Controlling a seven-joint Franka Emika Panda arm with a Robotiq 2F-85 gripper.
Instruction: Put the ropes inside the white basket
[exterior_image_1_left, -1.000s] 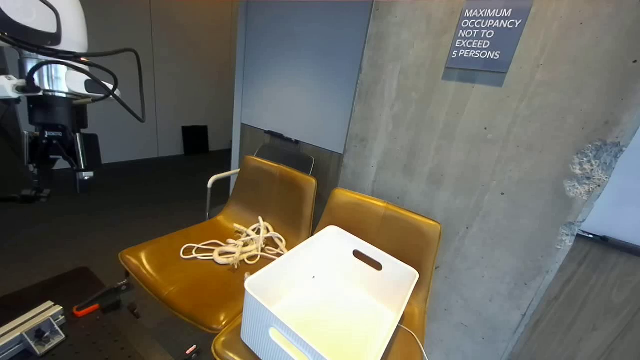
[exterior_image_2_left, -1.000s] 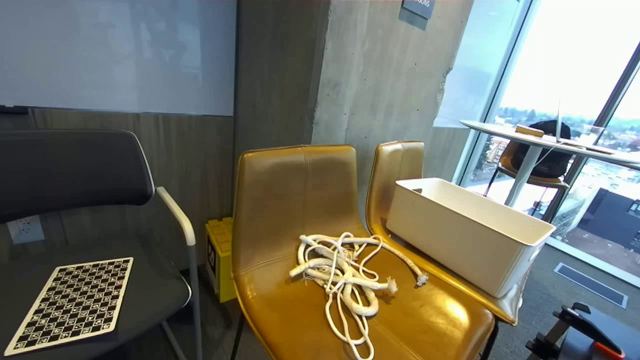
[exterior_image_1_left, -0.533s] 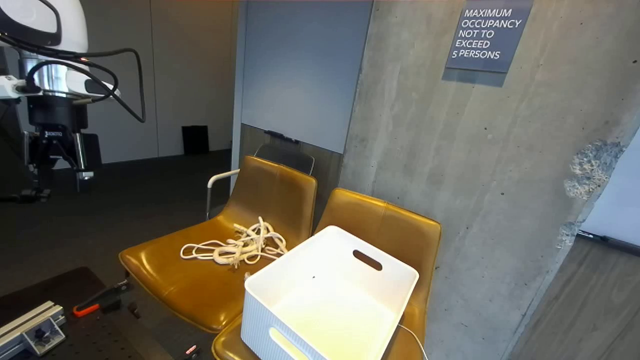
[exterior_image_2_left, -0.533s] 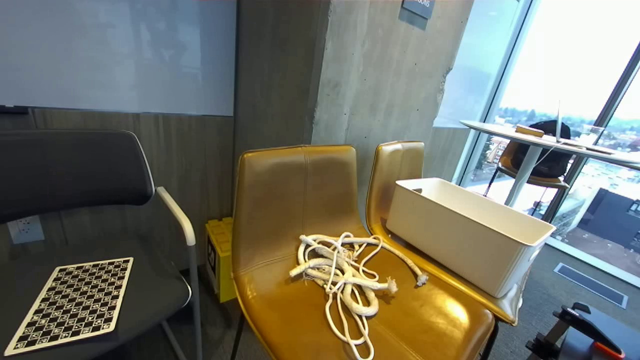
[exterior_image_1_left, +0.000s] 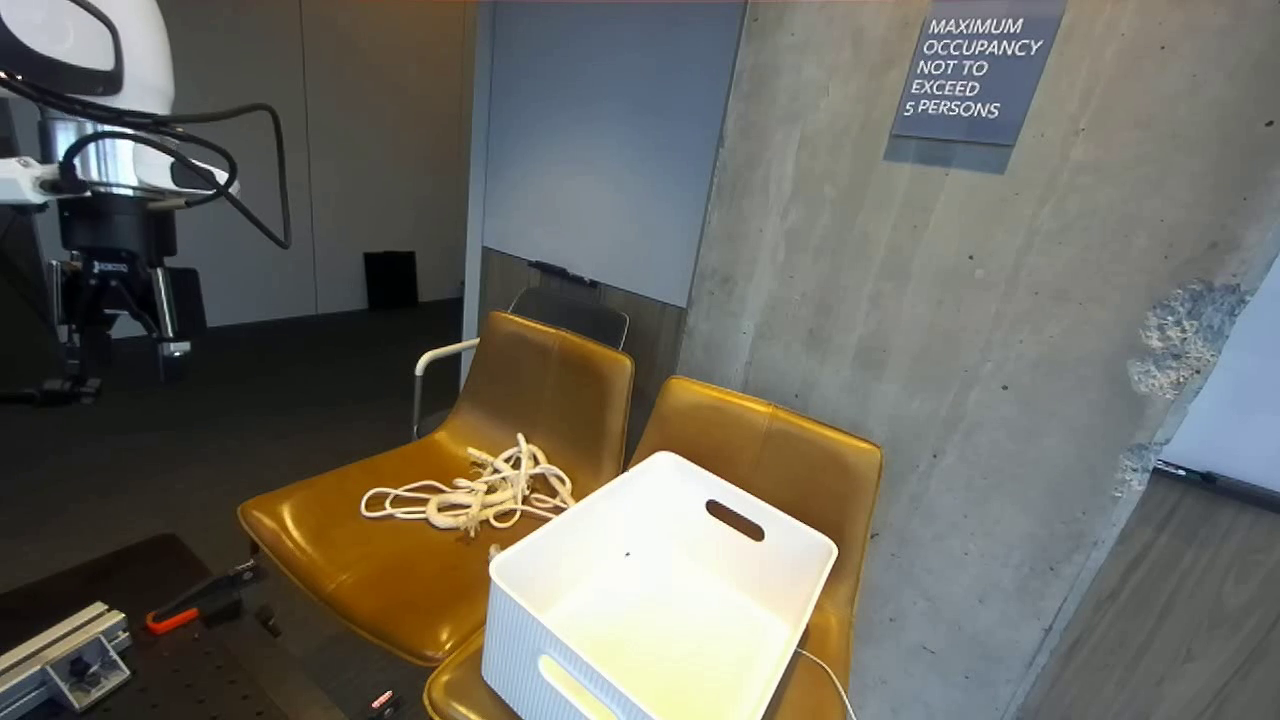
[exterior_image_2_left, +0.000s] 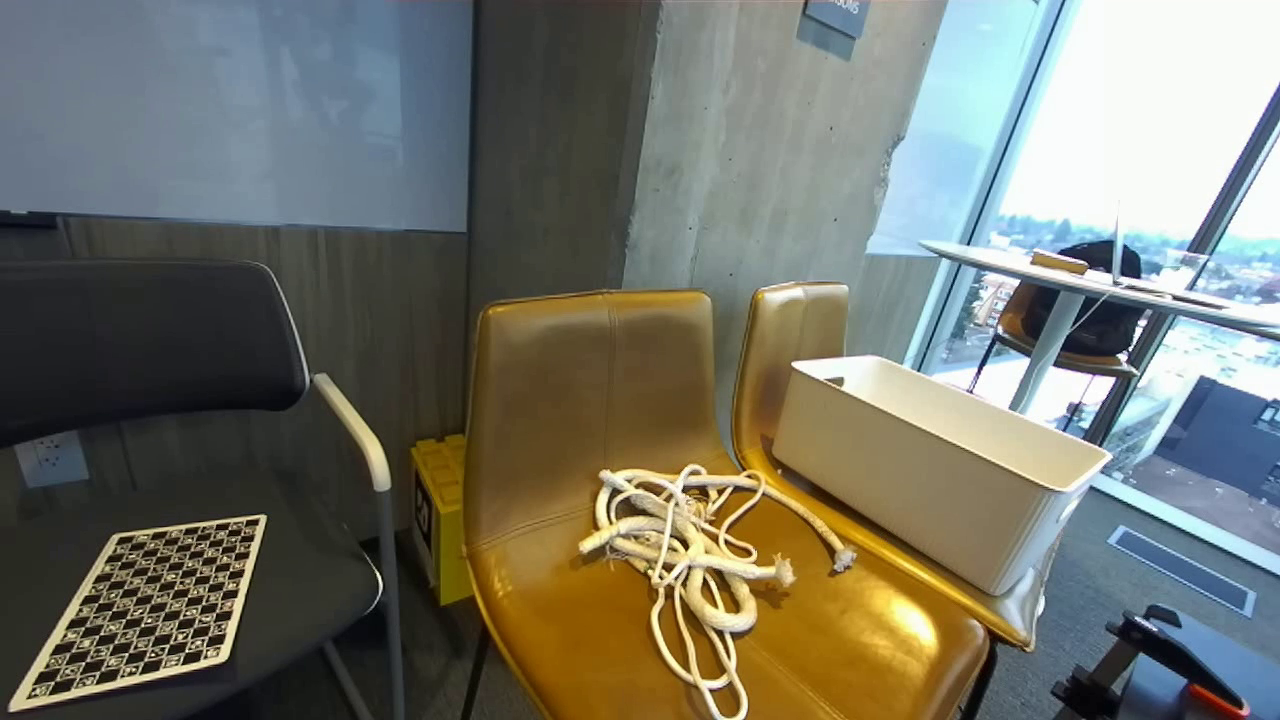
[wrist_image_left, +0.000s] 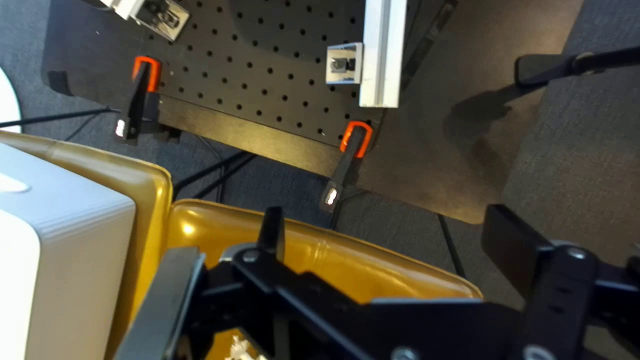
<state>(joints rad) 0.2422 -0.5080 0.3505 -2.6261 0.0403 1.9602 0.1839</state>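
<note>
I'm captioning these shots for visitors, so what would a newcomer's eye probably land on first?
Probably the large white basket, bright against the tan chair it sits on. Close after come the ropes, a pale tangle on the neighbouring chair, and the open gripper, hanging away from both at the left of an exterior view.

Open air rises over the ropes on a tan chair, leaving passage from above and from the front; the chair's back blocks the rear. On the next chair, the basket stands open-topped, its side wall a barrier between the ropes and its interior. Two clamps jut from the table into the gap before the chairs. The gripper, fingers spread, hangs well apart from the ropes; the air between looks open, though depth is hard to judge.
</note>
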